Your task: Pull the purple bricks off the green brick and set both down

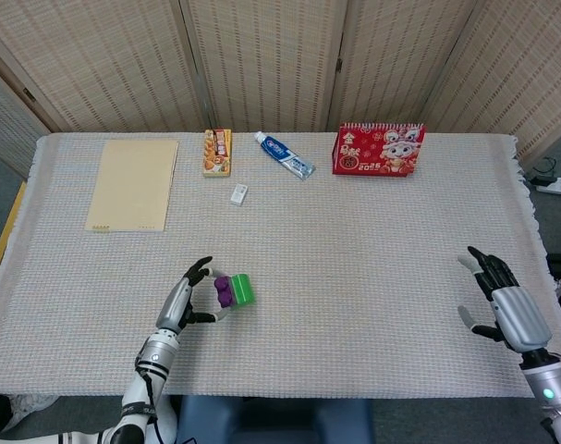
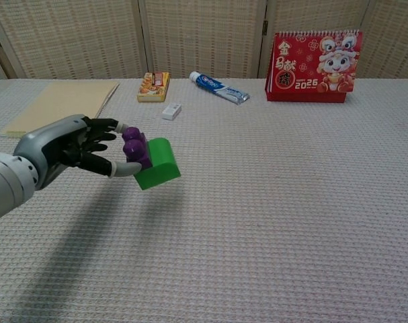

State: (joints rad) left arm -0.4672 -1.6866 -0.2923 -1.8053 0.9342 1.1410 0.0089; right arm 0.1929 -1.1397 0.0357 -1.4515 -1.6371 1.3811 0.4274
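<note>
Two purple plastic bricks (image 2: pixel 134 147) sit joined to one green plastic brick (image 2: pixel 157 164), the stack lifted clear of the desk (image 2: pixel 271 202), its shadow visible on the woven grey cloth below in the chest view. The left hand (image 2: pixel 74 149) holds this stack at the near left, fingertips pinched on the purple bricks, green brick pointing away to the right and tilted. Behind, at the far left edge, lies a flat tan paper pad (image 1: pixel 133 183); next a small orange snack packet (image 1: pixel 217 152), a small white eraser-like block (image 1: pixel 239 193) just in front of it, then a blue-and-white toothpaste tube (image 1: pixel 284 154) lying at an angle. Further right, a red desk calendar (image 1: pixel 378 149) stands upright near the back edge. The right hand (image 1: pixel 502 304) is at the near right, well apart from everything, fingers spread and holding nothing; it shows in the head view only.
</note>
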